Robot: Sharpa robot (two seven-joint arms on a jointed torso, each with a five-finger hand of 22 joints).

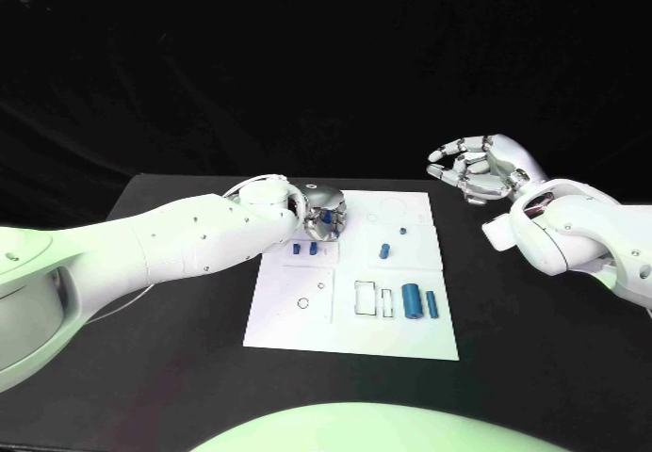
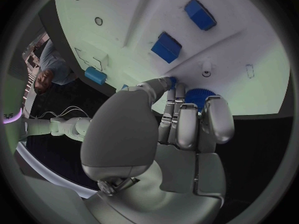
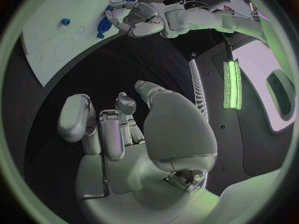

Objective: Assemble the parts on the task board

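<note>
Left fingers (image 2: 187,119): curled down onto a round blue ribbed part (image 2: 201,95) at the far left corner of the task board (image 1: 408,341); fingertips touched it, thumb alongside. Whether the part was actually gripped or only pressed, I could not tell.
Left hand (image 1: 320,215): hung over the board's far left corner, palm down, arm reaching in across the table.
Right fingers (image 3: 102,129): curled partly inward, nothing between them.
Right hand (image 1: 479,167): raised off to the right of the board, beyond its far right corner, well apart from it, palm turned toward the board.
Round part: blue, disc-shaped with a ridged rim, mostly hidden under the left hand.
Two small blocks (image 1: 307,250): blue, side by side, just nearer than the left hand on the board.
Small peg (image 1: 384,250): blue, near the board's middle.
Short stud (image 1: 405,230): blue, farther back than the peg.
Two cylinders (image 1: 420,303): blue, lying side by side near the board's right edge, next to outlined rectangular slots.
Board: white, flat, with thin printed outlines, circles and rectangles.
Table (image 1: 163,377): black, matte, board lying at its centre.
Surroundings: dark backdrop behind the table.
</note>
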